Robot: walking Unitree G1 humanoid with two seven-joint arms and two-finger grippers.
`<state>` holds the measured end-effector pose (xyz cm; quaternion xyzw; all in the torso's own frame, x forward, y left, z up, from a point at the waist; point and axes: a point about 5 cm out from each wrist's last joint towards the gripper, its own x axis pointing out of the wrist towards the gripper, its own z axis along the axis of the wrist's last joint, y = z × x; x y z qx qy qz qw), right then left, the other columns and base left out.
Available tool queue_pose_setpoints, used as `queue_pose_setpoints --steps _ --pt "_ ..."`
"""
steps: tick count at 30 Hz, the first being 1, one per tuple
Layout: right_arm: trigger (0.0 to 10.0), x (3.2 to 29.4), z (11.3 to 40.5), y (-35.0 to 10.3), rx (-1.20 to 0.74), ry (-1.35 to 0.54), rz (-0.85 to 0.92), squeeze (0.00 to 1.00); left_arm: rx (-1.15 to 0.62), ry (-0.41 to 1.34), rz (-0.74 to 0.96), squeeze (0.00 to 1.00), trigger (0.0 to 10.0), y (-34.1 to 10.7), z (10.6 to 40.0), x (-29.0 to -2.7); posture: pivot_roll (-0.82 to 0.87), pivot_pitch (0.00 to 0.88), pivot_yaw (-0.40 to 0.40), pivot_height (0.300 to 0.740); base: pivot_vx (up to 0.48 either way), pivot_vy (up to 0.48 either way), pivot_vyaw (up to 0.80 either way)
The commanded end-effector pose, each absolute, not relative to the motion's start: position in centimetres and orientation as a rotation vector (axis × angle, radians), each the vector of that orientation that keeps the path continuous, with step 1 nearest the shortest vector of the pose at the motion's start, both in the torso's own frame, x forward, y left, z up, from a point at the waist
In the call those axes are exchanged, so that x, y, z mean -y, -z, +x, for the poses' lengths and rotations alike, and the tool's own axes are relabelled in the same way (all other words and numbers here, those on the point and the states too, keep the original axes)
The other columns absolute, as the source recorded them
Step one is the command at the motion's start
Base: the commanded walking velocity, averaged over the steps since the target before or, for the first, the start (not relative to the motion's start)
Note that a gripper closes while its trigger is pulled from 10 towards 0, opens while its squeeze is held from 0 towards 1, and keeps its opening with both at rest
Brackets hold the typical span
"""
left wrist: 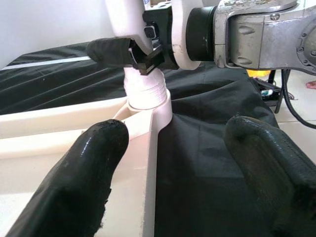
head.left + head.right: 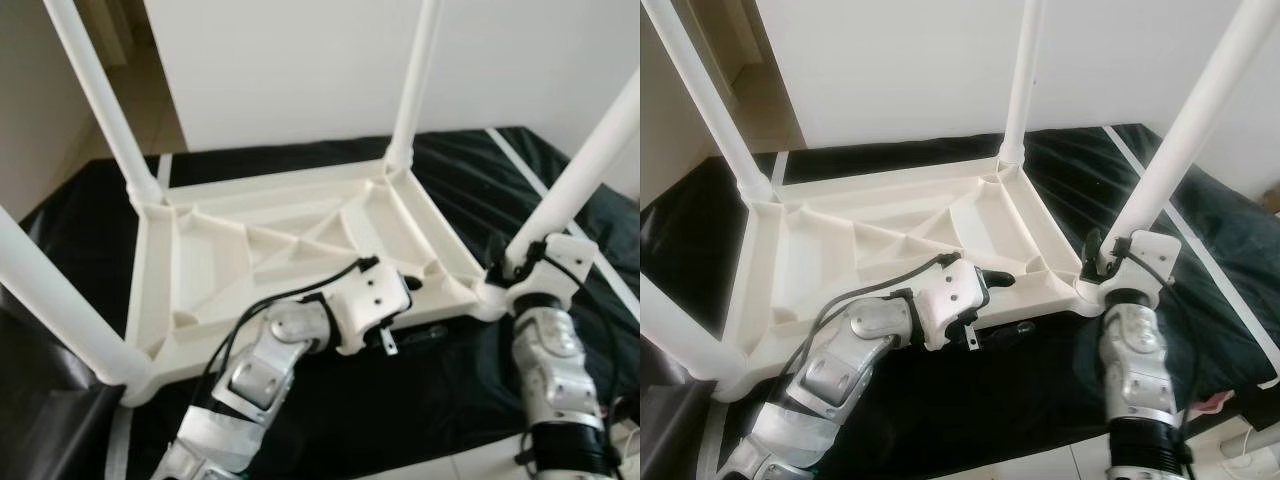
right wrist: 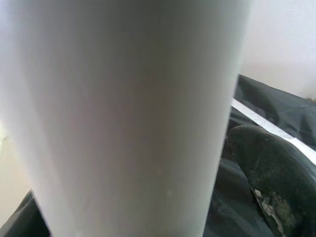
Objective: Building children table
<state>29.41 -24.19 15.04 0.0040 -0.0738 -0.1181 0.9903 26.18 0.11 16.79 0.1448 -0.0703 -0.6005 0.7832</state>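
Observation:
A white plastic children's table (image 2: pixel 150 290) lies upside down on a black cloth, with its legs pointing up. My right gripper (image 2: pixel 520 262) is open around the near-right leg (image 2: pixel 590 160) just above its socket, and the left wrist view shows the gripper's fingers (image 1: pixel 111 49) open around the leg. That leg (image 3: pixel 128 118) stands close before the right wrist camera, with one finger (image 3: pixel 276 173) beside it. My left gripper (image 2: pixel 420 310) is open, its fingers (image 1: pixel 74 182) astride the tabletop's front rim (image 1: pixel 148 148) near that corner.
The far-right leg (image 2: pixel 415 80), far-left leg (image 2: pixel 95 90) and near-left leg (image 2: pixel 50 300) rise around the work area. The black cloth (image 2: pixel 400 420) covers the surface under the table. A white wall (image 2: pixel 300 70) stands behind. Cables (image 1: pixel 289 94) lie on the floor at the right.

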Motion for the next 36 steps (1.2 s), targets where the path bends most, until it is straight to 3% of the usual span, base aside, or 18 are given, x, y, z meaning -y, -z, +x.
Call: queue_pose_setpoints --steps 1,6,17,25,26,29,30,36 --pt "10.0 25.2 29.2 -14.3 0.099 0.122 -0.031 0.0 0.149 1.266 0.298 0.0 10.0 -16.8 26.1 0.0 -0.07 0.0 -0.006 0.74 0.0 0.0 0.0" --pt "10.0 27.0 29.2 -13.7 0.021 -0.093 -0.133 0.0 0.138 1.271 0.298 0.0 10.0 -16.6 25.8 0.6 -0.08 0.0 0.0 0.74 0.0 0.0 0.0" --pt "10.0 26.6 29.8 -12.6 -0.116 -0.39 -0.166 0.0 0.144 1.277 0.291 0.0 10.0 -16.8 25.7 1.1 -0.07 0.006 -0.003 0.74 0.0 0.0 0.0" --pt "10.0 26.8 29.9 -11.8 -0.163 -0.496 -0.152 0.0 0.14 1.267 0.297 0.0 10.0 -16.8 25.8 0.8 -0.06 0.004 -0.008 0.74 0.0 0.0 0.0" --pt "10.0 26.8 29.9 -11.7 -0.166 -0.517 -0.15 1.0 0.142 1.262 0.297 0.0 10.0 -16.9 25.9 0.8 -0.06 0.005 -0.011 0.74 0.0 0.0 0.0" --pt "10.0 26.8 29.9 -11.8 -0.162 -0.536 -0.152 1.0 0.144 1.256 0.296 0.0 10.0 -16.9 25.9 0.7 -0.06 0.004 -0.011 0.74 0.0 0.0 0.0" --pt "10.0 26.7 29.9 -11.8 -0.168 -0.558 -0.154 0.0 0.145 1.254 0.296 0.0 10.0 -17.0 26.0 0.7 -0.06 0.001 -0.012 0.74 0.0 0.0 0.0" --pt "10.0 25.7 29.2 -11.0 -0.213 -0.667 -0.124 0.0 0.147 1.254 0.3 0.0 10.0 -17.0 26.1 0.8 -0.06 0.0 -0.022 0.74 0.0 0.0 0.0"
